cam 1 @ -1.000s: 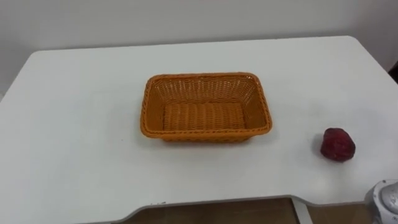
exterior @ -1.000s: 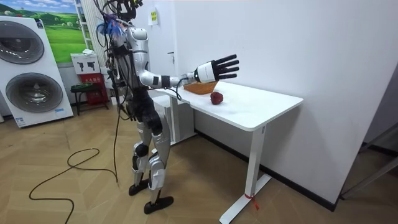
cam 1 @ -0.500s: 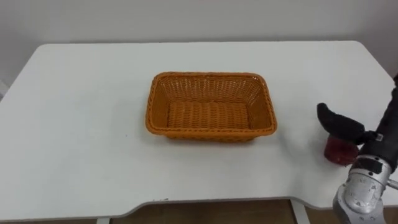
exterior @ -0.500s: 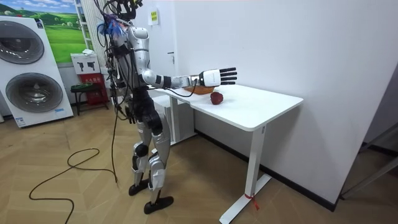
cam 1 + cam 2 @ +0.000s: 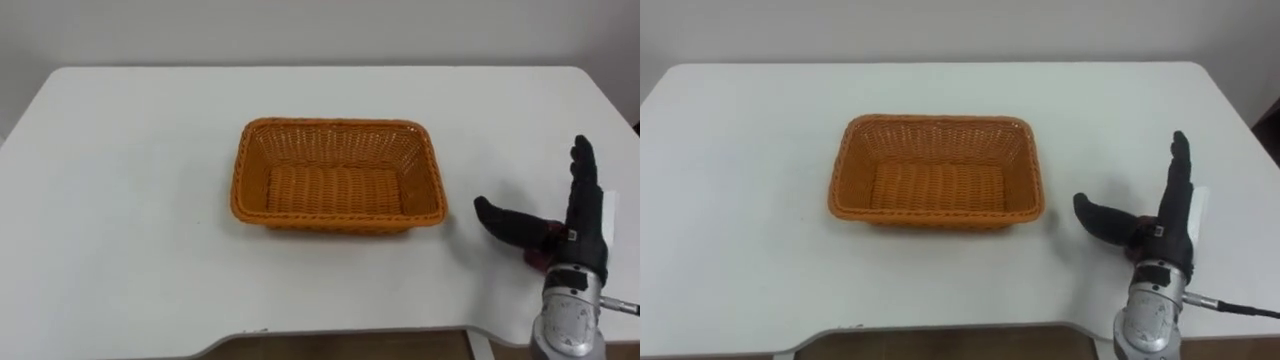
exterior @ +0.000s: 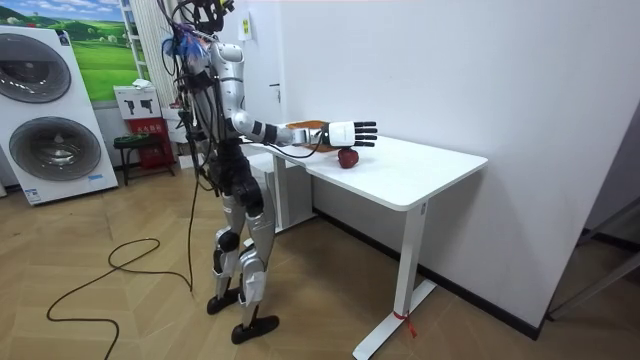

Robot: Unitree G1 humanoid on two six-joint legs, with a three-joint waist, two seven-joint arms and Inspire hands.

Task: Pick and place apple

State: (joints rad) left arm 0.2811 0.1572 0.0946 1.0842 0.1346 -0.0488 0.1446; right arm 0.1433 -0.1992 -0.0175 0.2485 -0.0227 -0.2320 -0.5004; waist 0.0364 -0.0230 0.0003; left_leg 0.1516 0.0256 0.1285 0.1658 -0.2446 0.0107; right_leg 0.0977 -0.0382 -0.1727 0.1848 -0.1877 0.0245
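Left eye view, right end of the white counter: the right hand hangs edge-on over the apple. Its fingers are straight and point away from the robot, and the thumb is spread wide toward the orange basket. Nothing is held. The apple rests on the counter, to the right of the empty basket and well apart from it. A small patch of red shows beneath the thumb, so the fruit appears to sit in the open span between thumb and fingers, closer to the thumb's root. Whether any part of the hand touches it cannot be told. Room view: the hand is held level above the fruit, with the robot standing at the counter.

Risks, as judged: the round apple lies near the counter's front right corner. It may roll off if the palm descends off-centre or the thumb nudges it before the fingers curl. A closure begun too high would pinch only its crown, and the apple could slip on the way to the basket.
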